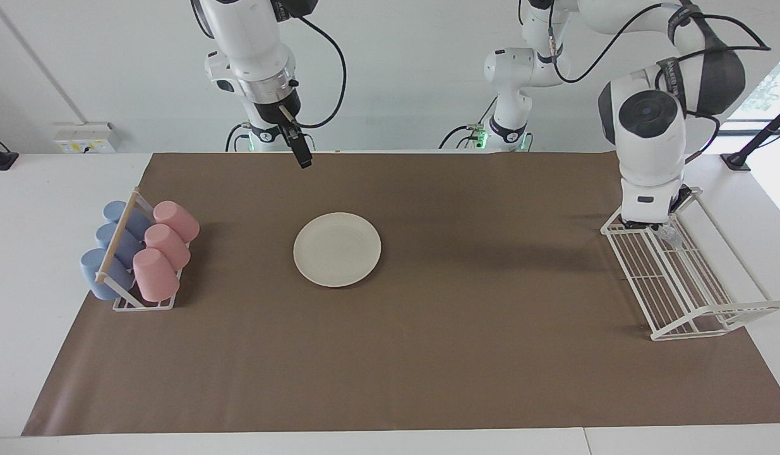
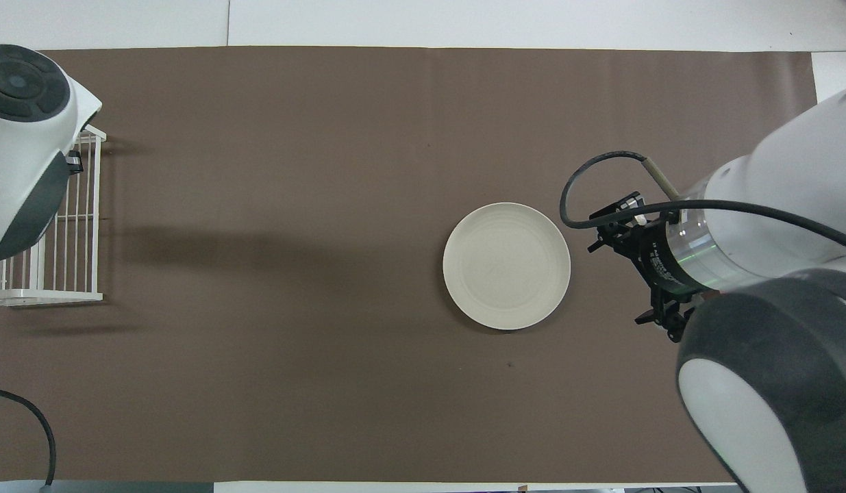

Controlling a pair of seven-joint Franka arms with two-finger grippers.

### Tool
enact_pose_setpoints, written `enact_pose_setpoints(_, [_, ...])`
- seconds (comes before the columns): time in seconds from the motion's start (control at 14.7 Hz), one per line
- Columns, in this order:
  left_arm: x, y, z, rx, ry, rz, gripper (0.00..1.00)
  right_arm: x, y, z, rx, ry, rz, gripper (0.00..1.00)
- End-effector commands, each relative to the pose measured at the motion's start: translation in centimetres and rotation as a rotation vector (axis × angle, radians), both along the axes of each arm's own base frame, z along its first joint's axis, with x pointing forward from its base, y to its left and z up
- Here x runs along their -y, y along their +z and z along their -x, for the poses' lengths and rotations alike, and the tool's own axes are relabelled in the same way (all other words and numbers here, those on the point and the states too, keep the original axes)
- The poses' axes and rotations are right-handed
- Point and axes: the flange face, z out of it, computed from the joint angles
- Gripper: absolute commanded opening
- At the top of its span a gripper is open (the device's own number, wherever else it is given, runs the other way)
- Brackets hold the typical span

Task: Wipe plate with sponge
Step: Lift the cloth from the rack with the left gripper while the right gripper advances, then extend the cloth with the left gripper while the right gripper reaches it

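Plate (image 1: 336, 249) alone mid-mat with bare brown mat (image 1: 427, 354) all round, I see my left gripper (image 1: 671, 235) down in the white wire rack (image 1: 686, 284), clamped on the sponge (image 1: 674, 239), right gripper (image 1: 303, 155) waiting wide above the mat, cup rack (image 1: 137, 259) holding pink and blue cups.

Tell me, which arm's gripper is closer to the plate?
The right gripper. It hangs over the mat near the plate; the left gripper is down at the wire rack at its end of the table.
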Motion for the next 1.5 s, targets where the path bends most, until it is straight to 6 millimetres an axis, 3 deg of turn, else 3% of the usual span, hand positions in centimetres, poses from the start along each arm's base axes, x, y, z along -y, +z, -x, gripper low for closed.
enact_pose_setpoints(0.0, [0.7,2.3,1.1,-0.016,0.061,0.271,0.0,-2.1,0.2,1.2,0.01,-0.051,-0.005,1.0])
enact_pose_setpoints(0.14, [1.2,2.3,1.6,-0.059,0.116,0.467,0.0,-2.8,0.2,1.6,0.006,-0.061,-0.002,1.0])
enact_pose_setpoints(0.2, [1.0,3.4,2.4,-0.068,0.139,0.565,0.0,-3.0,0.2,1.7,0.006,-0.058,-0.002,1.0])
enact_pose_setpoints(0.54, [3.8,3.5,4.5,-0.177,0.141,0.923,0.0,-5.3,0.3,1.5,0.065,-0.187,-0.031,1.0])
enact_pose_setpoints(0.68, [5.1,2.0,6.8,-0.219,0.102,1.057,0.0,-8.1,-0.5,1.9,0.058,-0.262,-0.032,1.0])
enact_pose_setpoints(0.88, [5.2,-0.7,10.0,-0.233,0.067,1.285,0.0,-10.7,-0.8,2.5,0.047,-0.289,-0.027,1.0])
enact_pose_setpoints(1.22, [6.7,-6.1,13.0,-0.227,0.014,1.544,0.0,-16.4,-1.0,1.8,0.03,-0.395,-0.032,0.97])
enact_pose_setpoints(1.43, [7.8,-8.2,13.7,-0.209,0.014,1.689,0.0,-18.3,-1.4,1.9,0.036,-0.43,-0.059,1.0])
